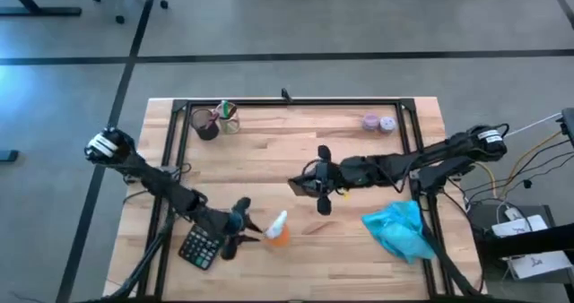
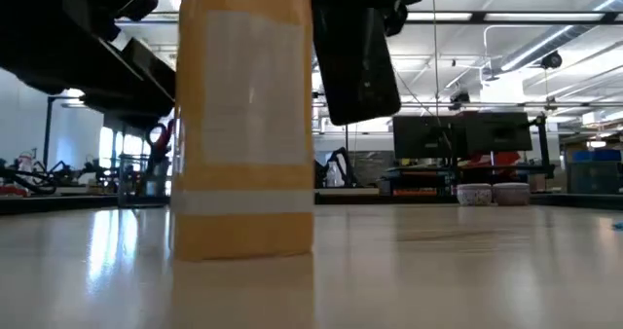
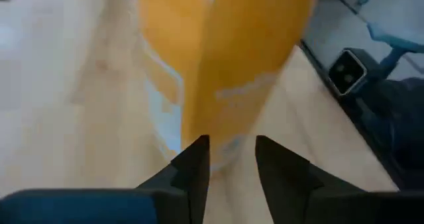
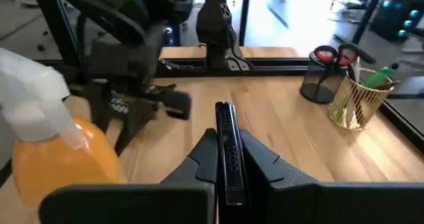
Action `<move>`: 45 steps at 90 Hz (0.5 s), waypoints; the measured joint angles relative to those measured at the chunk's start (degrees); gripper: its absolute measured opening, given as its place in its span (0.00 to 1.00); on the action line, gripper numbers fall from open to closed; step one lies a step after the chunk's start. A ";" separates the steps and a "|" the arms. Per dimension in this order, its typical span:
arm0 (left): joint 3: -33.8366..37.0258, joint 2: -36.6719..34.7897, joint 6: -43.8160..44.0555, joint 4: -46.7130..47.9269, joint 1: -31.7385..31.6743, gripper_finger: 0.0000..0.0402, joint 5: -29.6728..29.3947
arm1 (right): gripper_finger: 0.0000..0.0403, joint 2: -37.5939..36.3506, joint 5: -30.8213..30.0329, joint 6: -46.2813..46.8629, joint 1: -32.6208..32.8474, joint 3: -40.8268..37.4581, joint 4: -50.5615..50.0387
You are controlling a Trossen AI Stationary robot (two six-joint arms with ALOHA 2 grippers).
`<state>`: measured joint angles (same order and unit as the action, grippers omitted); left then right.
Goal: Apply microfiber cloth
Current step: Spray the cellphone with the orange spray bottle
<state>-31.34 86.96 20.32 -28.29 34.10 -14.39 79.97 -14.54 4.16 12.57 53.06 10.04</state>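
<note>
microfiber cloth [image 1: 397, 230] lies crumpled at the table's [image 1: 269, 164] near right corner, untouched. soft, light, floppy, so pinch a raised fold (not a flat edge). right gripper [image 4: 227, 159] is clamped on a phone [image 4: 228, 148]; left gripper [image 3: 232, 161] sits parted by the orange bottle [image 1: 279, 230].

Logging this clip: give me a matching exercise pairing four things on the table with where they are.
Things:
1. microfiber cloth
2. black phone
3. orange bottle
4. calculator

Places:
A. standing just ahead of the left pincer
B. clamped in the right pincer
C. lying crumpled near the right arm's base
D. flat on the table under the left arm

Pairs: 1-C, 2-B, 3-A, 4-D
</note>
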 joint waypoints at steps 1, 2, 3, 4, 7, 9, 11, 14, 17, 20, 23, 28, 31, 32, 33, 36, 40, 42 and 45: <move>-0.28 0.66 0.09 -0.47 0.06 0.25 0.00 | 0.02 -0.03 -0.30 0.13 0.28 0.00 0.01; -0.57 1.34 0.15 -0.94 0.13 0.25 -0.01 | 0.02 -0.05 -0.56 0.27 0.56 0.00 0.06; -0.86 2.04 0.20 -1.43 0.20 0.25 -0.02 | 0.02 -0.06 -0.74 0.32 0.84 0.00 0.14; -1.14 2.72 0.20 -1.96 0.27 0.25 -0.01 | 0.02 -0.10 -0.91 0.36 1.11 0.00 0.19; -2.21 4.83 0.28 -3.21 0.37 0.25 0.00 | 0.02 -0.35 -1.62 0.48 2.00 0.00 -0.06; -2.89 6.24 0.35 -3.98 0.38 0.25 0.02 | 0.02 -0.53 -2.26 0.72 2.67 0.00 -0.36; -3.59 7.58 0.37 -4.47 0.38 0.25 0.00 | 0.02 -0.66 -2.91 0.91 3.28 0.00 -0.46; -4.78 9.50 0.37 -5.17 0.38 0.25 0.00 | 0.02 -0.76 -3.95 1.15 4.07 0.00 -0.31; -6.14 11.24 0.27 -5.66 0.38 0.25 -0.02 | 0.02 -0.96 -5.17 1.27 4.86 0.00 -0.39; -7.65 12.93 0.17 -5.76 0.38 0.25 -0.02 | 0.02 -1.20 -6.33 1.29 5.60 -0.03 -0.98; -9.10 14.48 -0.08 -5.75 0.38 0.25 -0.02 | 0.02 -1.34 -7.28 1.34 6.18 -0.18 -1.24; -11.31 16.21 -0.22 -4.95 0.38 0.25 -0.02 | 0.02 -1.42 -7.79 1.36 6.68 -0.20 -1.12; -12.44 16.76 -0.10 -4.06 0.38 0.25 -0.02 | 0.02 -1.62 -7.79 1.34 6.69 -0.20 -1.29; -12.83 16.86 0.06 -3.66 0.39 0.25 -0.02 | 0.02 -1.74 -7.82 1.33 6.68 -0.20 -1.42; -13.23 16.92 0.28 -3.21 0.42 0.25 -0.02 | 0.02 -1.85 -7.83 1.30 6.65 -0.20 -1.50; -14.22 16.85 0.86 -2.01 0.66 0.25 -0.02 | 0.02 -2.20 -7.74 1.18 6.26 -0.20 -1.58; -15.17 16.19 1.82 0.00 0.99 0.25 -0.05 | 0.02 -2.77 -6.37 0.66 5.08 -0.22 -1.46; -15.58 15.81 2.27 1.02 1.20 0.25 -0.08 | 0.02 -3.05 -4.83 0.50 4.18 -0.20 -1.49; -16.11 15.16 3.04 2.40 1.64 0.25 -0.12 | 0.02 -3.44 -2.03 0.48 2.62 -0.20 -1.57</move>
<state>-47.45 102.11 23.35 -25.88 35.75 -14.52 76.52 -16.57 4.64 15.20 52.86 8.47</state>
